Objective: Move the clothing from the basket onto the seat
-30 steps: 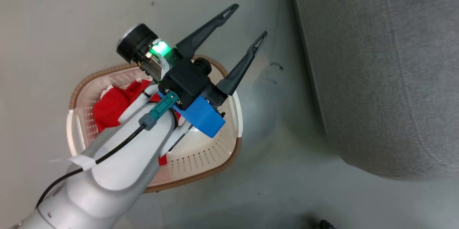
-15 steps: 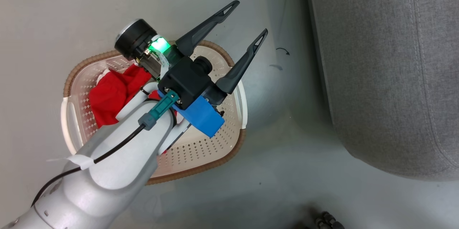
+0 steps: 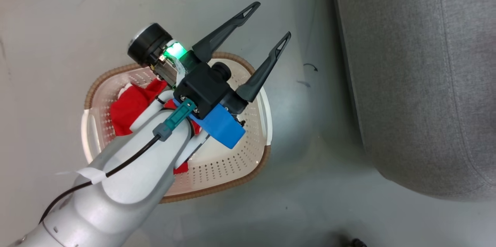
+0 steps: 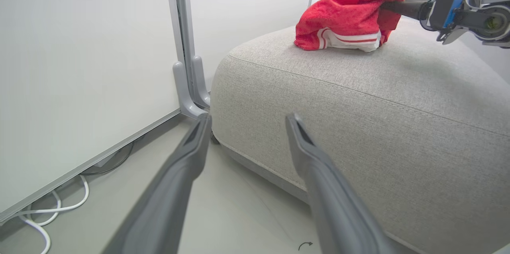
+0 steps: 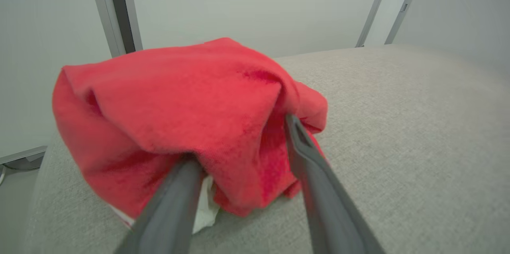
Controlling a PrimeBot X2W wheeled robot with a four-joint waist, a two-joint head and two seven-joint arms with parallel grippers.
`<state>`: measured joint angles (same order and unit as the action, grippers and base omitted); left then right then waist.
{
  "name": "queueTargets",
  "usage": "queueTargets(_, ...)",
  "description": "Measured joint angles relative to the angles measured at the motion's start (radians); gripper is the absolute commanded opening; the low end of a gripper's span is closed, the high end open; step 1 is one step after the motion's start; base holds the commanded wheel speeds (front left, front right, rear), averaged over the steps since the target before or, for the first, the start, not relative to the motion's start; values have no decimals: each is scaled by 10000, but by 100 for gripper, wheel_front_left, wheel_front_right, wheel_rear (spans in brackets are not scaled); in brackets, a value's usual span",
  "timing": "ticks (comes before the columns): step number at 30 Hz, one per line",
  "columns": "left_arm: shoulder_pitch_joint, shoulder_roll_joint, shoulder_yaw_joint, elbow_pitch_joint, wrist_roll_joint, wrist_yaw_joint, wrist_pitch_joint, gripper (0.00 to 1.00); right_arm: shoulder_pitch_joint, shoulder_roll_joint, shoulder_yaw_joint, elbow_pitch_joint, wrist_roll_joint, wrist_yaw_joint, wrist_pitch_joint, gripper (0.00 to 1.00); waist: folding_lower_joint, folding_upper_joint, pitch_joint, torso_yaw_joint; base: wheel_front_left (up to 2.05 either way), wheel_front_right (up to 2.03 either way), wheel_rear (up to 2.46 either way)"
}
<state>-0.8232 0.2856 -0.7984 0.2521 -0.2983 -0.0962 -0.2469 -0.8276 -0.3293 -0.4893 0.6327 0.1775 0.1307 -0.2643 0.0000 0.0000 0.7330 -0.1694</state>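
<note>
Red fuzzy garment [image 5: 179, 106], crumpled mound on rounded grey woven seat [image 5: 398, 126]

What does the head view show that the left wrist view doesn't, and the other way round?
Head view: the basket, with red clothing lying in it beneath the left arm.

Left wrist view: a red garment with white stripes resting on top of the seat, the right fingers reaching into its folds, plus a white wall and cables.

Both: the grey seat and the left fingers, spread apart and empty.
</note>
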Motion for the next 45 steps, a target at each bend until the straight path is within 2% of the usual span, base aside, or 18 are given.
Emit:
queueTargets(7,491,-305,67,282,-207,79,-117,100,1681,495,0,-936,-67,-2,0,100,0,0,-885,131,0,0,0)
queueTargets(15,1323,-685,654,213,-349,151,-146,100,3311,899,911,-2192,-73,-2,0,100,-1,0,-2150,358,0,0,0)
queueTargets(23,2696,-821,2034,-90,-316,282,-148,100,4213,1496,2615,-3921,-73,-2,0,100,-2,0,-3332,701,0,0,0)
queueTargets(30,3986,-936,3576,-305,-65,380,-159,100,4727,1758,3883,-4727,-75,-2,2,100,-3,1,-4235,1125,0,0,0)
queueTargets(36,4731,-1294,4759,-445,188,324,-159,100,5264,2031,4232,-5218,-219,-2,0,100,-3,0,-4800,1642,0,0,0)
queueTargets(45,5628,-1718,6174,-510,652,58,-159,100,6121,2566,4209,-5601,-635,-2,0,100,-2,0,-5482,2167,0,0,0)
